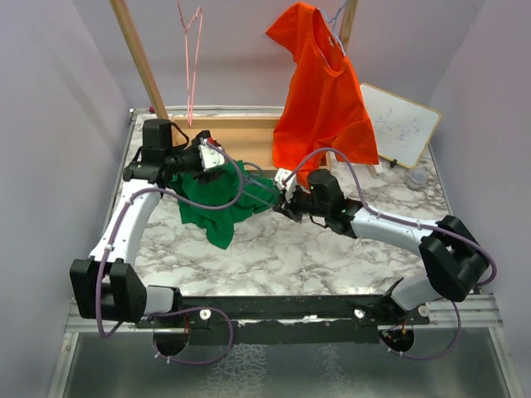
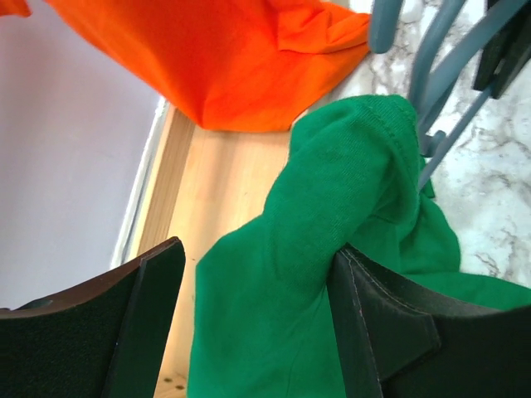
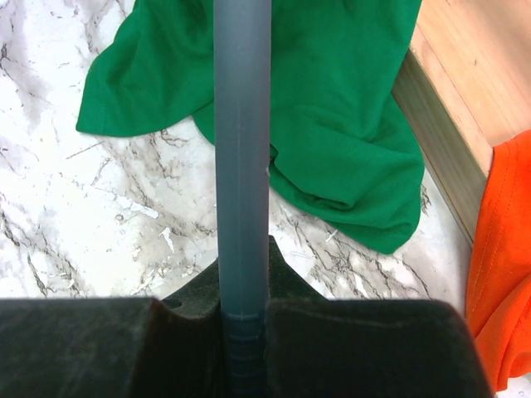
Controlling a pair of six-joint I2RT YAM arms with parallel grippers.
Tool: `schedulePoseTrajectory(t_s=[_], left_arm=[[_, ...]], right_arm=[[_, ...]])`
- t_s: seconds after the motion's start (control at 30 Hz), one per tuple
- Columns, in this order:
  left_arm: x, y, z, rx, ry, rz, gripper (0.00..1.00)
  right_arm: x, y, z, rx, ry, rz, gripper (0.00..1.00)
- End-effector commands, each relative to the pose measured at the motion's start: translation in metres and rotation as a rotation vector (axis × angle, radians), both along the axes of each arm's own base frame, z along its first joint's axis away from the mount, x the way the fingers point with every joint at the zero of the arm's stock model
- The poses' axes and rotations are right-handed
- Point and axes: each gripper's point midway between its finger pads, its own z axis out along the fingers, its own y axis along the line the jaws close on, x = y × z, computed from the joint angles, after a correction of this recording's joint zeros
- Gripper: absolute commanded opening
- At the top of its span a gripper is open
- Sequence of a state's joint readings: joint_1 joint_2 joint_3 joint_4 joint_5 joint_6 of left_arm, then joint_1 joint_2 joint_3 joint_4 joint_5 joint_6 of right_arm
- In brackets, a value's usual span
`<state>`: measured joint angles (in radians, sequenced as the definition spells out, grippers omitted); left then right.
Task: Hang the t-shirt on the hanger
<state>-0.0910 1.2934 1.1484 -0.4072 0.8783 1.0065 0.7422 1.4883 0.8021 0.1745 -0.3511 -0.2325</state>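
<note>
Green t-shirt (image 1: 217, 199) lies crumpled on the marble bench (image 1: 290, 249), left of centre, just in front of a low wooden frame (image 1: 245, 137). Its upper part is bunched up towards the left gripper (image 1: 212, 159). In the left wrist view this gripper (image 2: 257, 249) stands spread wide. The cloth (image 2: 315, 274) fills much of the gap and presses against one finger (image 2: 382, 332). Bare wood shows between the cloth and the other finger (image 2: 124, 332), so the fabric is not pinched.

The right gripper (image 1: 284, 189) sits just right of the shirt, clenched on the blue-grey hanger (image 1: 264, 192). In the right wrist view a straight bar of the hanger (image 3: 241, 124) runs up from between the closed fingers of that gripper (image 3: 241, 282), over the shirt (image 3: 332, 124) spread on the marble. In the left wrist view the hanger's bars (image 2: 431, 50) pass close to the raised fold of green cloth; I cannot tell whether they touch it.

Behind, an orange-red t-shirt (image 1: 319, 108) hangs from a pale hanger (image 1: 333, 18), its hem reaching down near the wooden frame. A thin pink wire hanger (image 1: 192, 50) hangs to the left. A small whiteboard (image 1: 400, 124) leans at the right rear of the bench.
</note>
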Motion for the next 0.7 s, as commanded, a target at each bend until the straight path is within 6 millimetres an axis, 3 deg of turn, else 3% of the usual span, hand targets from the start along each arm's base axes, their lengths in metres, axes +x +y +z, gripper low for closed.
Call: schedulePoseTrajectory(t_s=[0.0, 0.13, 0.23, 0.4, 0.47, 0.53, 0.67], left_arm=[[-0.024, -0.019, -0.001, -0.025, 0.041, -0.186, 0.67], [-0.04, -0.022, -0.013, -0.02, 0.127, -0.25, 0.57], [-0.042, -0.026, -0.014, -0.041, 0.155, -0.272, 0.44], [-0.044, -0.033, -0.008, -0.078, 0.19, -0.295, 0.0], [-0.044, -0.033, -0.006, -0.08, 0.2, -0.298, 0.0], [-0.044, -0.031, -0.006, -0.068, 0.196, -0.296, 0.0], [-0.04, -0.022, -0.01, -0.055, 0.167, -0.254, 0.0]], right_arm=[[-0.002, 0.01, 0.034, 0.068, -0.088, 0.061, 0.01], [-0.003, 0.012, 0.043, 0.082, -0.125, 0.085, 0.01], [-0.002, 0.014, 0.045, 0.082, -0.144, 0.103, 0.01], [0.004, 0.018, 0.045, 0.058, -0.152, 0.111, 0.01], [0.009, 0.018, 0.047, 0.053, -0.137, 0.082, 0.03], [0.011, 0.017, 0.053, 0.055, -0.118, 0.055, 0.15], [-0.008, 0.018, 0.072, 0.108, -0.095, 0.113, 0.54]])
